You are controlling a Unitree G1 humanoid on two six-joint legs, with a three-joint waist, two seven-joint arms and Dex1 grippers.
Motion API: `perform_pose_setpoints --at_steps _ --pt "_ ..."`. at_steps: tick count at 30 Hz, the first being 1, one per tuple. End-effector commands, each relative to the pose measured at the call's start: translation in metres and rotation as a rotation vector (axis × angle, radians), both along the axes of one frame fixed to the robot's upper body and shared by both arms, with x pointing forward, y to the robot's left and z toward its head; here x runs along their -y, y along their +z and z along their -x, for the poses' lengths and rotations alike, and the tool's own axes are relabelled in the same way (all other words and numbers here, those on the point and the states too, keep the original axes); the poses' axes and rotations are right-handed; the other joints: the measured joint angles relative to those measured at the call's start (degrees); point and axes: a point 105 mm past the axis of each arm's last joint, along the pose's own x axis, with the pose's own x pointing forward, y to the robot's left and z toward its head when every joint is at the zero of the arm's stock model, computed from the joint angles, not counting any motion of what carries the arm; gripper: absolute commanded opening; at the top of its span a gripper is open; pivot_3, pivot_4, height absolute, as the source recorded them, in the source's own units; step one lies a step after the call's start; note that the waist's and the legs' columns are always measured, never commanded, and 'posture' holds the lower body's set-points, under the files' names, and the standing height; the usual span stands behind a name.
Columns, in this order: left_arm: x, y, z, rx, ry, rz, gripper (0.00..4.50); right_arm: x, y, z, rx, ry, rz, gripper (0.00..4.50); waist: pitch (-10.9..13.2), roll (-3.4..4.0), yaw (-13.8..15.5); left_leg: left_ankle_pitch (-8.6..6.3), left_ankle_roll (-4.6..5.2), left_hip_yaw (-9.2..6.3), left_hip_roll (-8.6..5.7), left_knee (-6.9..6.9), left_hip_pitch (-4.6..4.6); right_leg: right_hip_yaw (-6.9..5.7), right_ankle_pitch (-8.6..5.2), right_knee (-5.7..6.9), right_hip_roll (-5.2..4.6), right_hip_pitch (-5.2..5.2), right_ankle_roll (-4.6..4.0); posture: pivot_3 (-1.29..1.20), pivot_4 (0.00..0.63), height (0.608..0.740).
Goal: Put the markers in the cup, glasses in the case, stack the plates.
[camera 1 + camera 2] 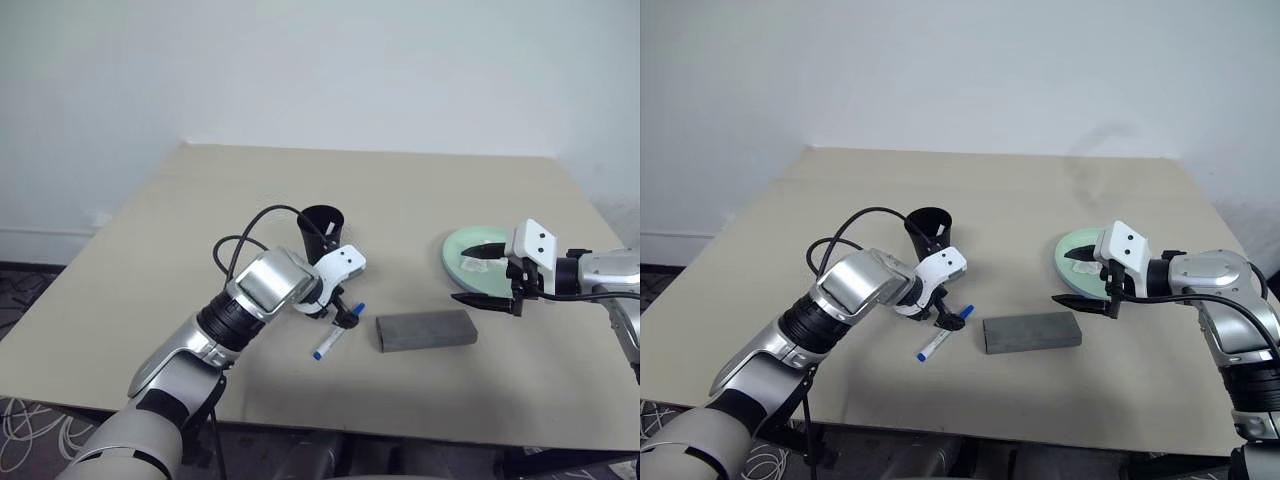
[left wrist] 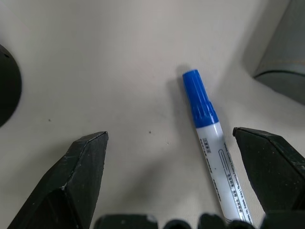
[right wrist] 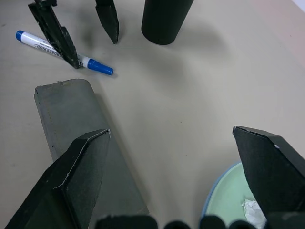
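Left gripper [image 2: 169, 183] agape astride blue-capped marker [image 2: 209, 143]

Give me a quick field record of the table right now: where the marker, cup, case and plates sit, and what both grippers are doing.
marker: blue-capped marker lying flat on table
left gripper: open, over the marker, no contact seen
cup: black, upright, just beyond left gripper
case: grey, shut, lying flat, between the two grippers
plates: mint green plate, a light blue rim under it; white tissue on top
right gripper: open, empty, at the plate's near edge
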Motion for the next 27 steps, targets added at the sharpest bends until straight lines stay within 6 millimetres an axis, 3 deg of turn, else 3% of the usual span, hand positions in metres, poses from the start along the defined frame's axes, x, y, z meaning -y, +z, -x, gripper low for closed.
perform_pose_setpoints --at_steps 1,12,20,23,27 --pt "0.004 0.011 -0.003 0.034 -0.023 0.002 3.86 -0.004 0.012 0.000 0.048 0.013 -0.001 4.50 0.00 0.00 0.00 0.00 0.00 0.00 0.00 0.00 0.00 0.00 0.00 0.00 0.00 0.00 0.00 0.00 0.000 0.722" --pt "0.003 0.008 0.001 0.028 -0.039 -0.015 0.10 -0.004 0.012 -0.001 0.051 0.013 -0.002 4.50 0.00 0.01 0.00 0.00 0.00 0.00 0.00 0.00 0.00 0.00 0.00 0.00 -0.01 0.00 -0.01 0.00 0.000 0.722" --pt "0.004 0.021 -0.008 0.064 -0.038 0.019 0.09 -0.004 0.013 -0.003 0.053 0.014 -0.003 4.50 0.00 0.00 0.00 0.00 0.00 0.00 0.00 0.00 0.00 0.00 0.00 0.00 -0.01 0.00 -0.01 0.00 0.000 0.722" --pt "0.012 0.040 -0.017 0.122 -0.050 0.115 0.09 -0.004 0.013 -0.004 0.054 0.013 -0.004 4.50 0.00 0.00 0.01 0.00 0.00 0.00 0.00 0.00 0.00 0.00 0.00 0.00 -0.01 0.00 -0.01 0.00 0.000 0.722" --pt "0.033 0.096 -0.025 0.238 -0.087 0.389 0.09 -0.005 0.013 -0.004 0.055 0.013 -0.005 4.50 0.01 -0.01 0.01 0.00 0.00 0.00 -0.01 0.01 -0.02 -0.02 0.00 -0.01 -0.02 0.00 -0.01 0.00 0.000 0.722"
